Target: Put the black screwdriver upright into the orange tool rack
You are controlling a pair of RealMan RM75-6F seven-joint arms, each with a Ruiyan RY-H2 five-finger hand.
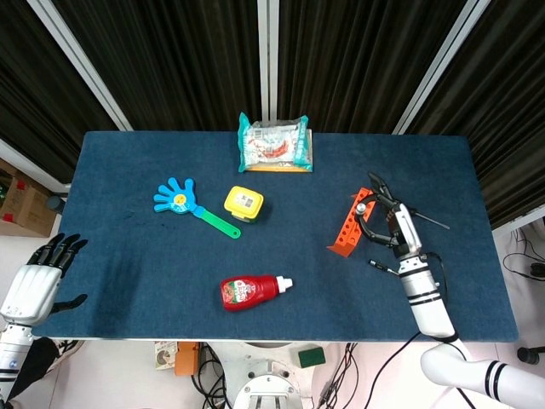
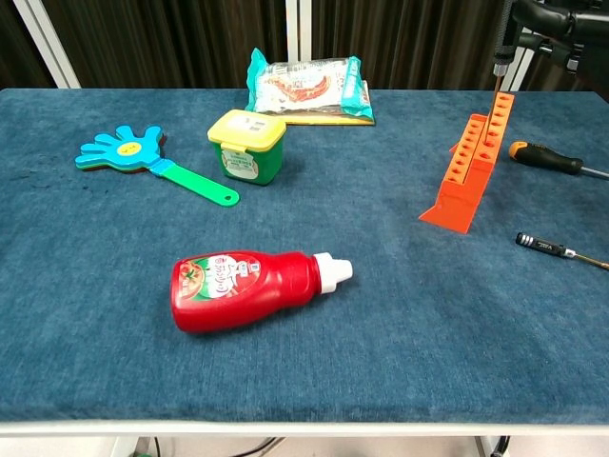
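Observation:
The orange tool rack stands on the blue table at the right, its row of holes running away from me. My right hand holds the black screwdriver upright over the rack's far end. Its thin shaft points down and its tip meets the rack's top there; whether it sits in a hole I cannot tell. My left hand hangs off the table's near left corner, fingers spread and holding nothing.
Right of the rack lie an orange-and-black screwdriver and a small black one. A red ketchup bottle lies at the near middle. A yellow-lidded tub, a blue hand clapper and a snack bag sit further back.

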